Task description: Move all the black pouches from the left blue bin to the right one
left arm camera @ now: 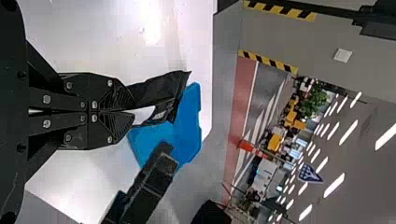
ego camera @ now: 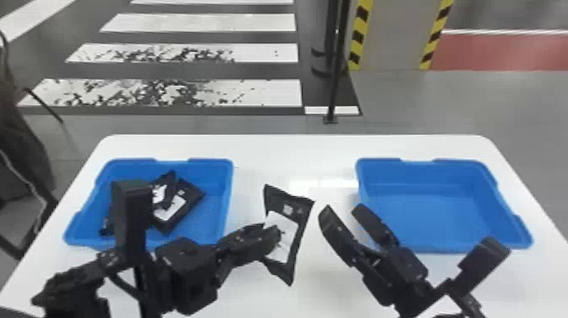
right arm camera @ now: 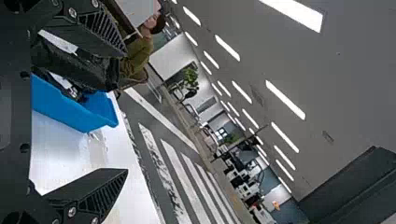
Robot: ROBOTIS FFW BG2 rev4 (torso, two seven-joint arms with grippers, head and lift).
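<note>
My left gripper [ego camera: 270, 234] is shut on a black pouch [ego camera: 291, 207] with a white label, held up over the table between the two bins. In the left wrist view the gripper [left arm camera: 133, 111] pinches the pouch [left arm camera: 163, 95] by one end. My right gripper [ego camera: 340, 209] stands open just to the right of that pouch, not touching it; in the right wrist view the gripper [right arm camera: 126, 112] has its fingers wide apart. Several black pouches [ego camera: 186, 201] lie in the left blue bin [ego camera: 211, 220], partly behind the left arm. The right blue bin [ego camera: 431, 215] holds nothing visible.
Both bins stand on a white table [ego camera: 296, 158] with rounded far corners. The left arm crosses the left bin's near edge, and the right arm lies in front of the right bin. A black pole [ego camera: 334, 84] stands on the floor beyond the table.
</note>
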